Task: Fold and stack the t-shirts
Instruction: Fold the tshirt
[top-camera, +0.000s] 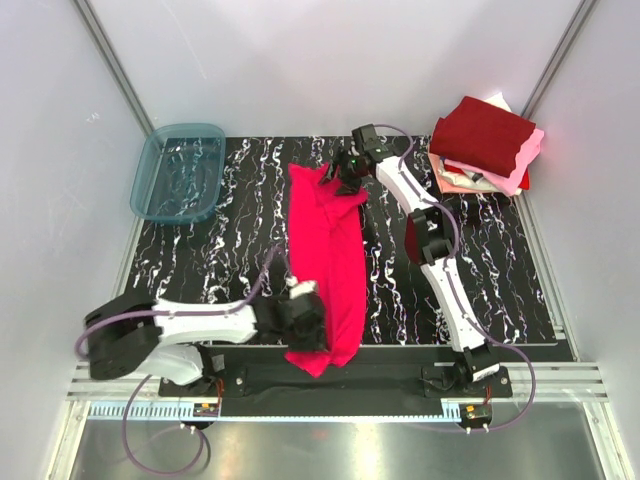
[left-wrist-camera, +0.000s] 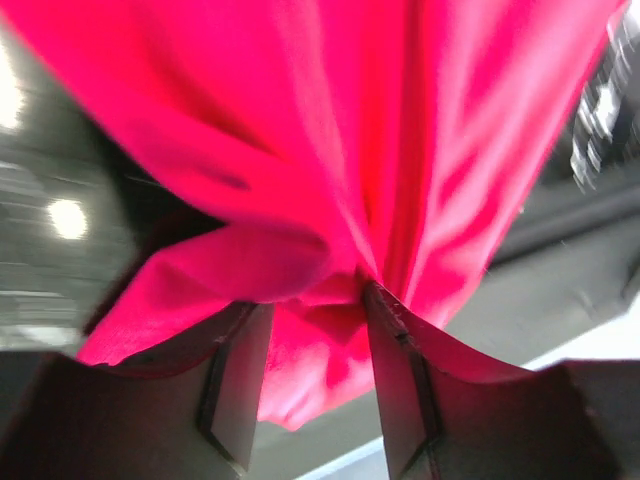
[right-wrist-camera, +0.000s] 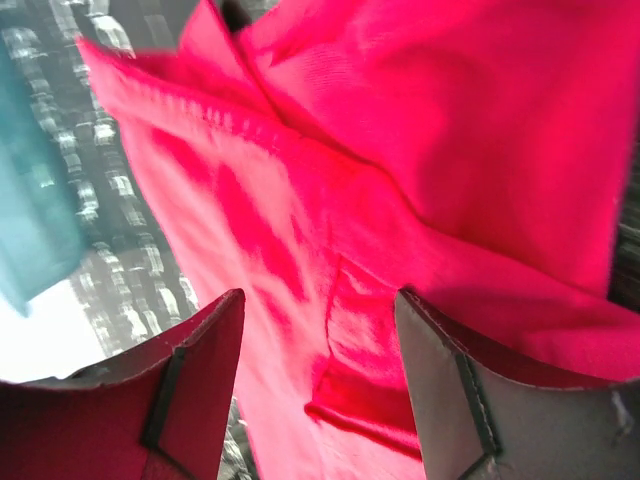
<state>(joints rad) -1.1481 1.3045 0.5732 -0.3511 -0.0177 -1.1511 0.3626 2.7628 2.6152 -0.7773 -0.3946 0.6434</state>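
Note:
A bright pinkish-red t-shirt (top-camera: 325, 240) is drawn out as a long strip down the middle of the table, and its near end hangs over the front edge. My left gripper (top-camera: 303, 312) is opening at its near part. In the left wrist view the cloth (left-wrist-camera: 330, 120) bunches between the jaws of my left gripper (left-wrist-camera: 312, 300), which are partly apart round it. My right gripper (top-camera: 335, 178) is at the shirt's far end. In the right wrist view its jaws (right-wrist-camera: 320, 295) stand wide apart, with the cloth (right-wrist-camera: 450, 150) beyond them. A stack of folded shirts (top-camera: 485, 140), with a dark maroon one on top, sits at the far right.
A translucent blue-grey tub (top-camera: 180, 170) stands at the far left corner and also shows in the right wrist view (right-wrist-camera: 30, 220). The black marbled table (top-camera: 220, 250) is walled in by white panels. A metal rail runs along the near edge.

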